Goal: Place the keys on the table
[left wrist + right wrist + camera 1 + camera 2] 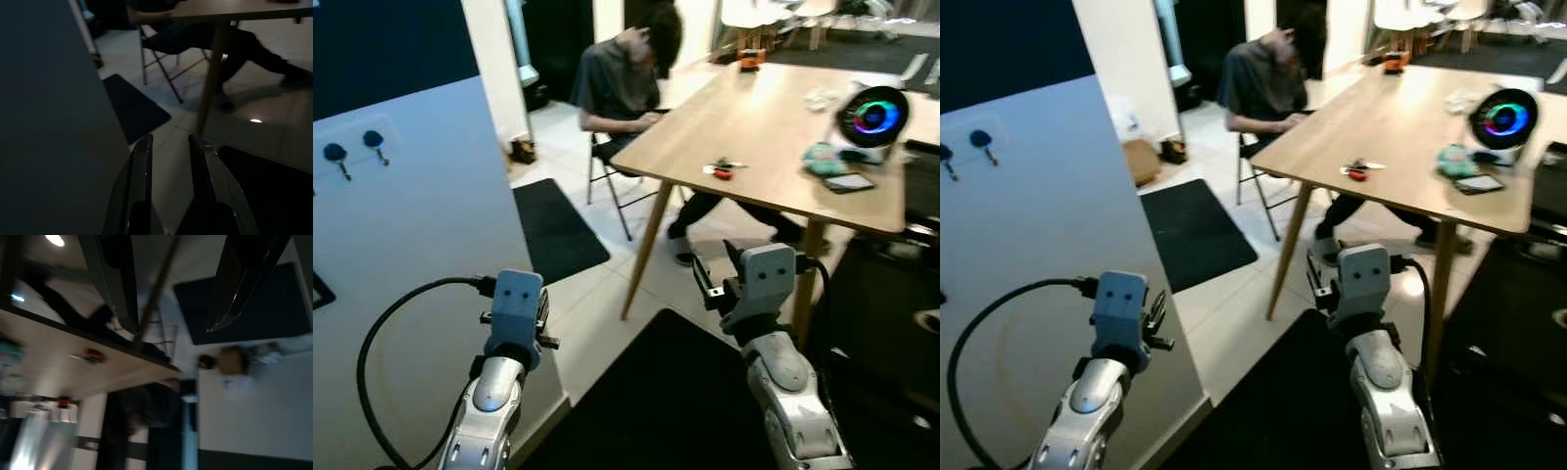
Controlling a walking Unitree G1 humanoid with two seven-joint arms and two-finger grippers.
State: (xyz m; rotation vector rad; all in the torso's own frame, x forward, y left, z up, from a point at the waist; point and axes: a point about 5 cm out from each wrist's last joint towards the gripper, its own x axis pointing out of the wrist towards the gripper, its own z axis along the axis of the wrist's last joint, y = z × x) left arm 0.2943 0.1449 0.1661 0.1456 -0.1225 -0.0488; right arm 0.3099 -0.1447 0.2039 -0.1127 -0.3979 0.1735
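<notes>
The small bunch of keys with a red tag lies flat on the big light wooden table, near the table's front edge and not far from its near corner. From how things lie now, the job looks done. Nothing holds the keys.

The right gripper is down below the table, near the front table leg. Its two black fingers are spread wide apart and hold nothing. The left gripper is farther from the table, close beside the white wall panel. Its fingers have a small gap between them and hold nothing too.

What could go wrong? The keys sit close to the table's edge. If the robot bumps the table leg with its right arm, I think the keys could slide off. The left arm could also scrape the wall panel if the robot turns.

Farther along the table are a teal soft thing, a dark flat phone and a round black gadget with a glowing rainbow ring. A person in a grey shirt sits on a folding chair at the table's left side, legs stretched under it. Black mats lie on the pale floor beside the table.
</notes>
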